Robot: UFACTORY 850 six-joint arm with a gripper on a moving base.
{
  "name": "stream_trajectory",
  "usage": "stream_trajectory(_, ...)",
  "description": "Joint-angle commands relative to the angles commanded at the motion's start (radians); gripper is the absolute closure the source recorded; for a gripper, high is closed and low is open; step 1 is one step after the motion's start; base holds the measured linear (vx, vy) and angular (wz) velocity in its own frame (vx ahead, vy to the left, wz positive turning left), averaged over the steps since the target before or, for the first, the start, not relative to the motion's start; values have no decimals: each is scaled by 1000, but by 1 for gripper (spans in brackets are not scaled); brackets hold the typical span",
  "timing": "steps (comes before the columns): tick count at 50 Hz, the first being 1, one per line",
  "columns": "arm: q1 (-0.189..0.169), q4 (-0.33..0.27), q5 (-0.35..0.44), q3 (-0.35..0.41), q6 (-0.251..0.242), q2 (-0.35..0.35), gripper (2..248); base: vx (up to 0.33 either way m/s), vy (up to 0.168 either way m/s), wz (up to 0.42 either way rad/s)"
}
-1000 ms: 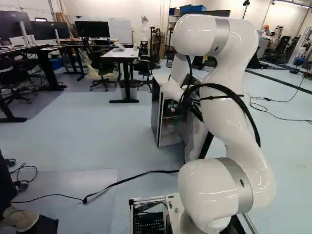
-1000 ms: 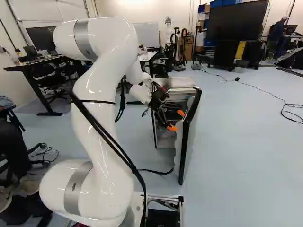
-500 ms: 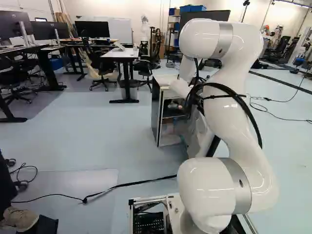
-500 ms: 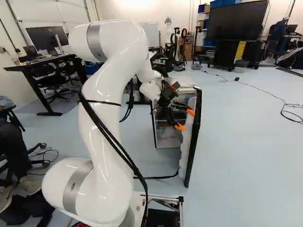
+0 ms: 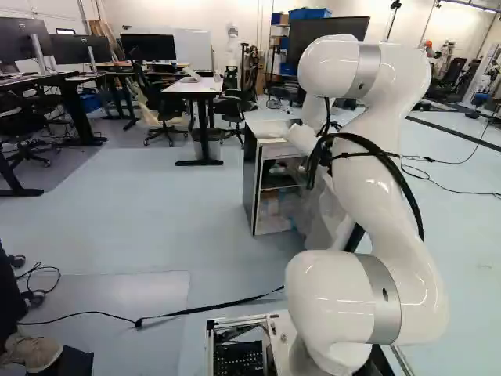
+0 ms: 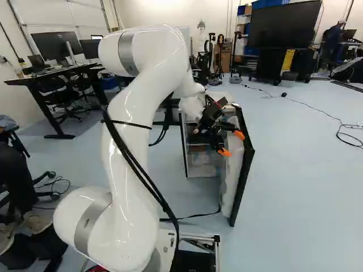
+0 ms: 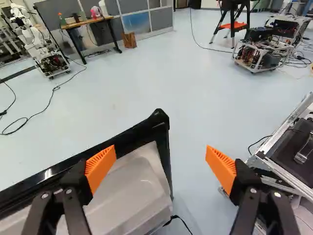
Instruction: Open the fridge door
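From behind the arm (image 5: 368,180), left and right, the base views look ahead and slightly down, sharing the fridge (image 5: 250,176). The wrist view (much nearer) looks along the pincer (image 6: 232,144) over the door (image 7: 129,196).

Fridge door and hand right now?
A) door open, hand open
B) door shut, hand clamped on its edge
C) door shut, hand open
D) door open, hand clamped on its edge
A: the door stands swung out, exposing a shelf inside, and the hand has its fingers wide apart.

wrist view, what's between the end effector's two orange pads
As the wrist view shows, a corner of the fridge door and, beside it, pale floor.
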Motion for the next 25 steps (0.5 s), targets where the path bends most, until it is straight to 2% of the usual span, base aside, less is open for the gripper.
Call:
stream_trajectory(14, -48, 0, 0, -51, 0, -25, 3, 0, 0, 0)
stream_trajectory(25, -55, 0, 0, -58, 0, -28, 3, 0, 0, 0)
